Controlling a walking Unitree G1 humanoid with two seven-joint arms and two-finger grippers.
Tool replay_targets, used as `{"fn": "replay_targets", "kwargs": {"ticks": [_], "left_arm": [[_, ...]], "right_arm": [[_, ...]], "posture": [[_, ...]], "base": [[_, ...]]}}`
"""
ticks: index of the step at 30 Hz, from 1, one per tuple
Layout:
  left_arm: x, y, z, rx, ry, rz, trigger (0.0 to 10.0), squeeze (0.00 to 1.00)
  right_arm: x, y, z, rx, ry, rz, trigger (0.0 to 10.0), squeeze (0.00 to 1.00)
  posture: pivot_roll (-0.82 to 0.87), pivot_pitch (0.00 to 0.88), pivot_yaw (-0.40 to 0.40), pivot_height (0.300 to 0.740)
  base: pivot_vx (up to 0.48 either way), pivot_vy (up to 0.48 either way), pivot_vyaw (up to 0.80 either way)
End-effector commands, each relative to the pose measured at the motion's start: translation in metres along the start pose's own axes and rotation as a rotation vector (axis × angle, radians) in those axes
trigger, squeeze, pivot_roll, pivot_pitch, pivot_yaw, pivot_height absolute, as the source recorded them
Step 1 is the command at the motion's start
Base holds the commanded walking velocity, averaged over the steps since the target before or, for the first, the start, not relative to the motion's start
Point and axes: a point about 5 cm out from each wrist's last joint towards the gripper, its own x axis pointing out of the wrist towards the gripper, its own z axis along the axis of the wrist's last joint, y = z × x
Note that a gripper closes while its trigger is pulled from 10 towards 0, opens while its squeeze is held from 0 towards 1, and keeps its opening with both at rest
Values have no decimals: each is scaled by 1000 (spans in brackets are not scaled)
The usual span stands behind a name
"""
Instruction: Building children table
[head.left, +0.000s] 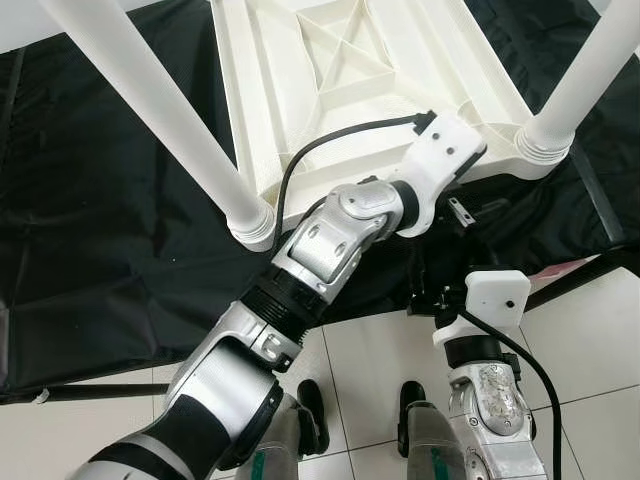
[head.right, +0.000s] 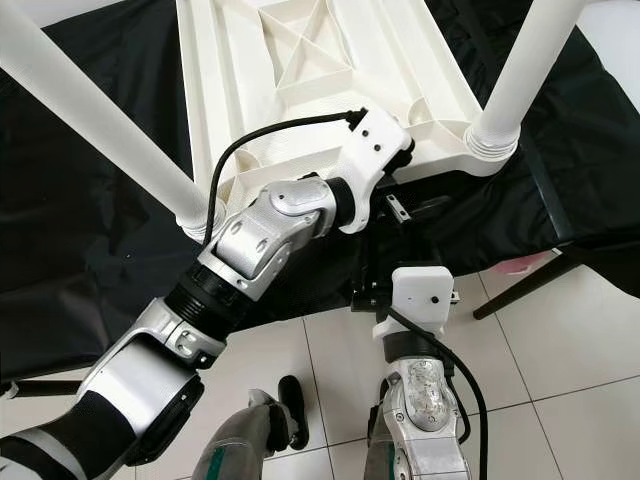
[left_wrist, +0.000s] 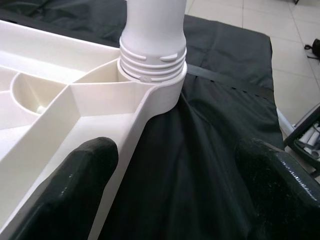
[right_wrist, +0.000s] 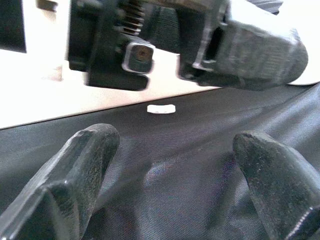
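Right now the left claw (left_wrist: 175, 165) is hovering wide open, gripping nothing, one finger (left_wrist: 75, 180) lying against the rim of the upturned white tabletop (head.left: 330, 60). Just ahead, a leg (left_wrist: 152, 30) is sitting in its corner socket. The right claw (right_wrist: 175, 165) is hanging open over the black cloth (right_wrist: 165, 175). Seemingly two legs are seated; the far corners are out of frame

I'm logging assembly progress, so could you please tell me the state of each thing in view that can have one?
Table top: upside down, ribbed underside up, lying on the black cloth.
Near right leg: standing in its corner socket, threads showing.
Near left leg: standing in its socket.
Left gripper: open, astride the table's rim near the right leg.
Right gripper: open, low over the cloth.
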Motion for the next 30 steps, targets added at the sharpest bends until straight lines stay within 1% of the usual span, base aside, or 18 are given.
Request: {"fn": "replay_targets", "kwargs": {"ticks": [1,4,8,14,23,25,30], "left_arm": [[3,-8,-3,17,17,-96,10000,0],[10,-4,-1,10,27,-41,10000,0],[12,-3,-1,10,32,-27,10000,0],[20,1,-1,1,64,43,10000,0],[25,6,0,18,85,100,10000,0],[27,9,-2,30,113,135,10000,0],[29,10,-6,39,145,154,10000,0]], "right_arm": [[-4,2,1,6,-2,-2,10000,0],[-4,2,2,6,-4,-8,10000,0],[-4,2,3,6,-4,-8,10000,0],[-5,2,3,7,-3,-12,10000,0],[-6,3,3,11,-3,-16,10000,0],[-6,5,3,14,-1,-15,10000,0],[-6,6,2,18,0,-13,10000,0]], "posture": [[-214,346,210,740],[-215,349,213,740],[-215,349,213,740],[-217,355,217,740],[-214,354,223,740],[-213,351,225,740],[-213,347,228,740]], "base": [[0,0,0],[0,0,0],[0,0,0],[0,0,0],[0,0,0],[0,0,0],[0,0,0]]}}
